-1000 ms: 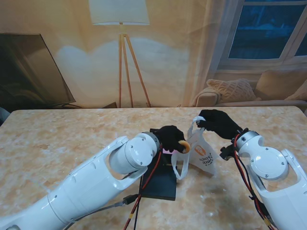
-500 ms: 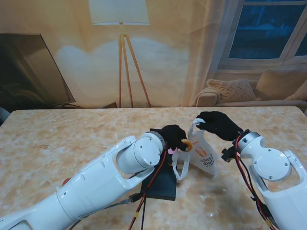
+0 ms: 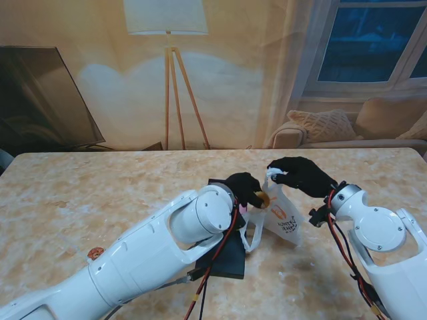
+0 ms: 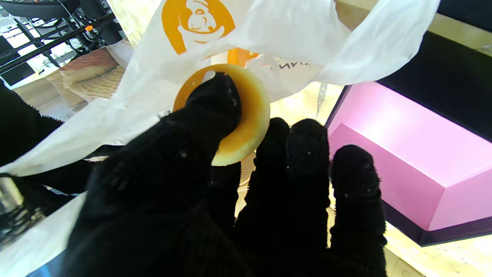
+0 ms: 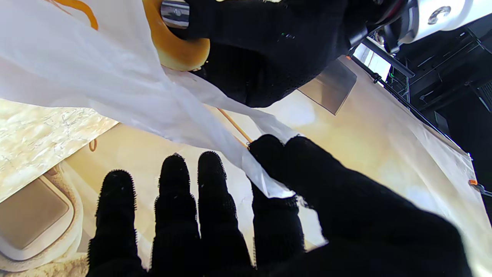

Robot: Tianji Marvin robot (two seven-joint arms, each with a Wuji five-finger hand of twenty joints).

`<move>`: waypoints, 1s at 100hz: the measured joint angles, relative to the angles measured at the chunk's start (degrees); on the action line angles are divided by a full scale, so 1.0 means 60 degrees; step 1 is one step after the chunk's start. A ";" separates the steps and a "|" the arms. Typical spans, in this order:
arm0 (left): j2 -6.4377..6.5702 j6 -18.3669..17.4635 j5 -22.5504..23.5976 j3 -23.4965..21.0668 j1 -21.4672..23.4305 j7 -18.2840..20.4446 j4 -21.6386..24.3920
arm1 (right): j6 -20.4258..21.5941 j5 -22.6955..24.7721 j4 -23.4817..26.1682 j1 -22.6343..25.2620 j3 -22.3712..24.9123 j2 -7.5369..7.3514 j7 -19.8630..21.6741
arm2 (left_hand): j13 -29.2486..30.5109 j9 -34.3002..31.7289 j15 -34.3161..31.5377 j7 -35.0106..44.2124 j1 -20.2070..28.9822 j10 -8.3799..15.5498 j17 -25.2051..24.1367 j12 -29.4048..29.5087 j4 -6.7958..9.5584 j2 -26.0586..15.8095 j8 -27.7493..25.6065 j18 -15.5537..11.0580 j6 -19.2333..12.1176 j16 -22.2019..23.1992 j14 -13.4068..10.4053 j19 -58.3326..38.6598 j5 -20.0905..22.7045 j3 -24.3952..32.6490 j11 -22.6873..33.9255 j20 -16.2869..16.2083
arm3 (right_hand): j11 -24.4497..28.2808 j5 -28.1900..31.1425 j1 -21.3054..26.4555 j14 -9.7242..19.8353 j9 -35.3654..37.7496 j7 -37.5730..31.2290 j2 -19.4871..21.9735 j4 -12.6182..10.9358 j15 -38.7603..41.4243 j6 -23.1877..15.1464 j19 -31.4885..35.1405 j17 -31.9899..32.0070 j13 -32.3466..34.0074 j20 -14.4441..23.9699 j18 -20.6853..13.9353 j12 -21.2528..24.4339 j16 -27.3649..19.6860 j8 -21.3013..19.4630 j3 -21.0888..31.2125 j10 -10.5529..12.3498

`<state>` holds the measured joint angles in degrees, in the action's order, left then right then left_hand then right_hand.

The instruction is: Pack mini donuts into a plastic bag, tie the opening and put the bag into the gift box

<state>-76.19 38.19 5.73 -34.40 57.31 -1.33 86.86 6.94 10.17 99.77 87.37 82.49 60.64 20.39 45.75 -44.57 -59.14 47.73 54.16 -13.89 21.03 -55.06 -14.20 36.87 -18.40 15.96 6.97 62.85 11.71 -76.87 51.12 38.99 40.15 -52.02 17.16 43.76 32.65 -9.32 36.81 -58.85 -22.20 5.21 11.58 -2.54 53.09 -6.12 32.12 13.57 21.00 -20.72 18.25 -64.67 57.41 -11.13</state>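
Note:
A white plastic bag (image 3: 281, 213) with an orange logo hangs over the table, and my right hand (image 3: 298, 174) is shut on its top edge, pinching it between thumb and forefinger (image 5: 269, 154). My left hand (image 3: 244, 187) is shut on a mini donut (image 3: 262, 199), tan and ring-shaped, pressed against the bag's open side. In the left wrist view the donut (image 4: 234, 111) sits between thumb and fingers right against the bag (image 4: 292, 46). The gift box (image 3: 223, 257), black outside and pink inside (image 4: 399, 154), lies under my left forearm, mostly hidden.
A small orange thing (image 3: 95, 253), perhaps another donut, lies on the marble table (image 3: 80, 200) to the left of my left arm. A floor lamp, a sofa and a window stand beyond the far table edge.
My left hand has carried the donut a little to the right and farther from me, up against the bag. My right hand has shifted slightly left, still gripping the bag's edge.

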 measured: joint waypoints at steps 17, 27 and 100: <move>0.0050 0.0019 0.0206 0.0024 0.0064 0.0133 0.0118 | 0.0081 -0.0026 -0.0012 -0.0025 -0.0020 0.0000 -0.0068 | -0.0928 0.1028 0.0497 0.0000 0.0000 -0.0141 -0.0702 0.1288 0.0000 0.0000 0.0169 -0.0012 -0.0003 0.0019 0.0298 0.0494 0.0000 -0.0001 -0.0172 0.0000 | -0.0007 0.0002 0.0000 0.0000 -0.0099 0.0010 -0.0001 0.0000 -0.0010 -0.0001 -0.0075 0.0017 -0.0015 -0.0061 0.0000 0.0000 -0.0001 0.0001 0.0000 0.0001; 0.0085 0.0042 0.0362 0.0089 0.0066 0.0165 0.0164 | 0.0081 -0.0050 -0.0023 -0.0044 -0.0040 0.0000 -0.0052 | -0.1147 0.1264 0.0604 0.0001 0.0000 -0.0225 -0.0906 0.1474 0.0000 0.0000 0.0185 -0.0012 -0.0004 0.0021 0.0334 0.0612 0.0000 -0.0001 -0.0213 0.0000 | -0.0007 0.0002 0.0000 -0.0002 -0.0101 0.0020 -0.0001 0.0000 -0.0079 -0.0001 -0.0097 0.0073 -0.0116 -0.0105 0.0000 0.0001 -0.0001 0.0000 0.0000 0.0001; -0.0492 0.0792 -0.0093 0.0102 0.0237 -0.0666 -0.0035 | 0.0405 0.0073 -0.0004 -0.0043 -0.0154 -0.0002 -0.0167 | -0.3360 0.2079 0.4763 0.0061 0.0000 -0.0497 -0.2342 0.5028 0.0000 0.0000 0.0633 0.0333 0.0047 -0.2923 0.1384 0.2866 0.0002 -0.0001 -0.2403 0.1401 | -0.0331 0.0134 -0.0117 0.0150 -0.0318 0.0441 -0.0228 0.0225 -0.0592 -0.0586 -0.1283 0.0995 -0.0718 -0.0916 0.0330 0.0359 -0.0246 0.0365 0.0004 0.0329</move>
<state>-79.14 42.94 5.17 -33.79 58.74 -5.32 86.65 9.38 10.60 99.74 87.11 81.57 60.63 19.39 25.59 -32.10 -30.56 48.10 54.16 -16.88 6.98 -24.89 -14.20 36.87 -14.60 17.96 7.25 45.32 20.01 -59.67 51.13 38.98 25.73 -43.62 15.18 44.56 31.95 -8.42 34.90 -56.20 -23.57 6.56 8.03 -6.06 45.39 -0.15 27.81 8.08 22.99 -18.56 16.78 -62.49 57.44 -9.16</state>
